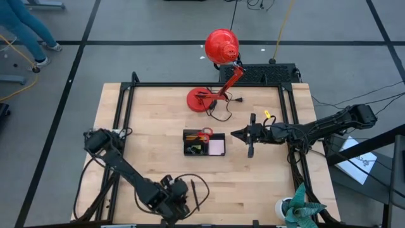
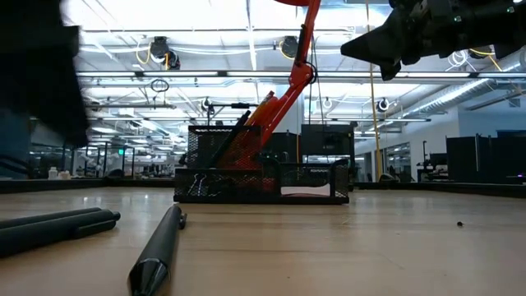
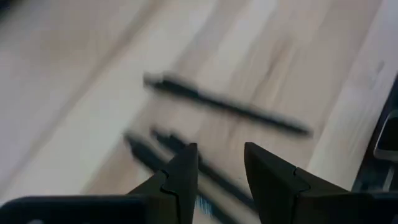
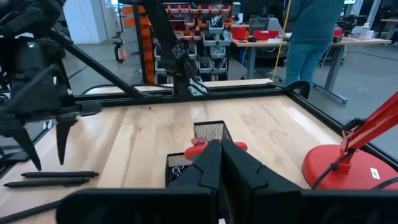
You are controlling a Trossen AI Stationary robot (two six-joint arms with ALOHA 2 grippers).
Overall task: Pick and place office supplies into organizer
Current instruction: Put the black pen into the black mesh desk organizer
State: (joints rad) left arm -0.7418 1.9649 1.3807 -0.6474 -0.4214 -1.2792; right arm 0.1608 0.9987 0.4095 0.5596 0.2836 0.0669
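Note:
The black organizer (image 1: 204,142) sits mid-table with the red-handled scissors (image 1: 204,133) in its taller section and the pink sticky-note pad (image 1: 217,147) in its low section. My right gripper (image 1: 235,134) hovers shut, above the table just right of the organizer (image 4: 210,132), pointing at it. Near the table's near edge, my left gripper (image 3: 221,152) is open above several black pens (image 3: 227,106) lying flat on the wood. The right wrist view shows that gripper (image 4: 46,140) standing clear over the pens (image 4: 53,175). The pens (image 2: 160,247) also lie close in the low view.
A red desk lamp (image 1: 218,50) stands with its base (image 1: 201,99) at the far side, its cord trailing toward the organizer. A black frame rail (image 1: 288,126) borders the table. Bare wood lies between organizer and pens. A person (image 4: 314,28) stands beyond the table.

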